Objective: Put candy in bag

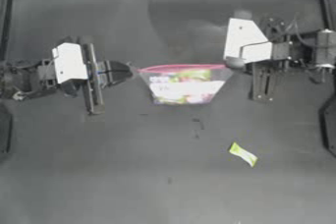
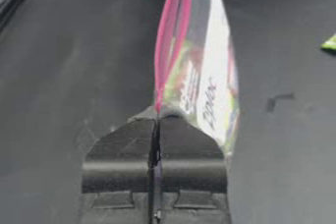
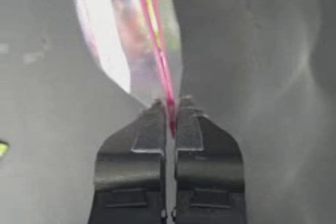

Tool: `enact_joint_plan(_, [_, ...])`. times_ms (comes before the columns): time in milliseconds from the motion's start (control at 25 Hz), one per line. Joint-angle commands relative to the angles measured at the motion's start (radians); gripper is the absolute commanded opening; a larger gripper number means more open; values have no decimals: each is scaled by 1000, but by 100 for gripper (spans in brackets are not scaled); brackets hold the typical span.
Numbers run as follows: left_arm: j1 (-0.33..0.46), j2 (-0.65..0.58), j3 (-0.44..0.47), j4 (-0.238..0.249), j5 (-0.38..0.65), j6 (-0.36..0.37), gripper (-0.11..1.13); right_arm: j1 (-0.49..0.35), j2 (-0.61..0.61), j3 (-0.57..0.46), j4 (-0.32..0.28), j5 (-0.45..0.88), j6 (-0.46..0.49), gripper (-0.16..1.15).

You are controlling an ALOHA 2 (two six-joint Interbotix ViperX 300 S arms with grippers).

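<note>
Top view shows the left tool [image 1: 131, 70] and right tool [image 1: 235, 63] each clenched on a rim corner of the clear plastic pink-rimmed bag [image 1: 183, 84], stretching it taut, while the small yellow-green wrapped candy [image 1: 242, 154] lies on the table well apart from the bag, so one tool likely must release to fetch it.

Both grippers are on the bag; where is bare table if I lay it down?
Bare patches: the wide strip past the pink rim, and the near-left area below the left gripper. Crowded: the middle band, where the bag spans to the right gripper, and around the candy.
</note>
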Motion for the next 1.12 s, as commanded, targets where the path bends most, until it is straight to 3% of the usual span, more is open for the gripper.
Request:
enact_joint_plan(40, [-11,-95,-15,2,44,3,6,17,-34,-34,0,5,12,6])
enact_joint_plan(600, [-127,-209,-8,-5,161,3,6,167,-37,-97,-20,41,106,6])
enact_joint_plan(1120, [-221,-187,-6,-8,218,0,6,291,-3,-83,-106,31,279,6])
